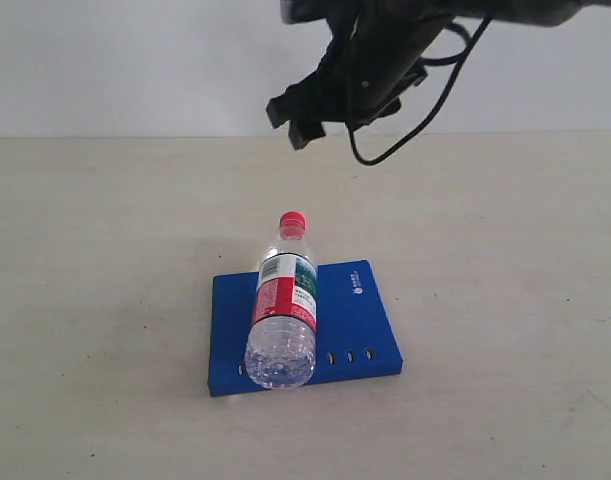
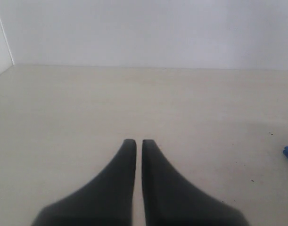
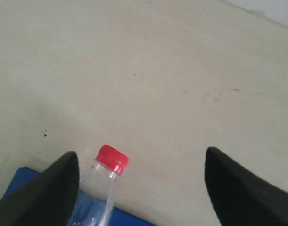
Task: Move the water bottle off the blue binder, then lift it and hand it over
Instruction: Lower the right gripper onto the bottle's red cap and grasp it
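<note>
From the right wrist we only get the cap end of the water bottle [image 3: 100,186]; clear, red-capped, it's lying on the blue binder [image 1: 355,320]. Our right gripper [image 3: 140,153] hangs wide apart above the blue binder, while our left gripper [image 2: 135,141] is almost closed, empty.

Frame centre: water bottle [image 1: 283,310] lies on binder [image 1: 355,320], cap toward top, binder flat on worktop [image 1: 105,300], right tool [image 1: 297,118] upper centre above.

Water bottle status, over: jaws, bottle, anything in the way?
Right jaws open, raised above the red cap, not touching. Left jaws shut, empty. Small clear plastic water bottle lies on the flat bright blue binder, ungrasped. Nothing blocking.
</note>
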`<state>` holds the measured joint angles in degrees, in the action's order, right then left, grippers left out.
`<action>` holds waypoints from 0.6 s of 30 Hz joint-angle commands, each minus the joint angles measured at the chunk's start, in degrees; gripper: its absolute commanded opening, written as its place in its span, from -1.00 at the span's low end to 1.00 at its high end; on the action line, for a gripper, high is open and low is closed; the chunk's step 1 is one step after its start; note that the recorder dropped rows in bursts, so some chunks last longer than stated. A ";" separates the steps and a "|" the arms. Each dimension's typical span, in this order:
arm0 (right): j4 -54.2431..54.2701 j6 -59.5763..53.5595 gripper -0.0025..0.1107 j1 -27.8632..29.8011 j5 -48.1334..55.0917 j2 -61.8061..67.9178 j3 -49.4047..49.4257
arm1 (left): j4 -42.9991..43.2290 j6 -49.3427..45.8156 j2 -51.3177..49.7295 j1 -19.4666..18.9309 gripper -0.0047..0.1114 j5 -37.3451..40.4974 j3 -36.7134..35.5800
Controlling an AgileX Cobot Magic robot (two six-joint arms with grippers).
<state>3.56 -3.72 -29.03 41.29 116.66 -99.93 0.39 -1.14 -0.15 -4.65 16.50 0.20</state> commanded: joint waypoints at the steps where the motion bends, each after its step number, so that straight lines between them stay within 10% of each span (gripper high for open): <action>1: 0.52 3.72 0.29 -0.77 -2.33 5.43 -0.81 | -0.39 -0.26 0.15 0.21 -0.84 -0.18 -0.20; 18: 6.12 8.49 0.09 -1.00 7.82 21.27 -13.32 | -0.39 -0.26 0.15 0.21 -0.84 -0.18 -0.20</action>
<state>9.60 4.87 -29.89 47.59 138.11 -112.86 0.39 -1.14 -0.15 -4.65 16.50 0.20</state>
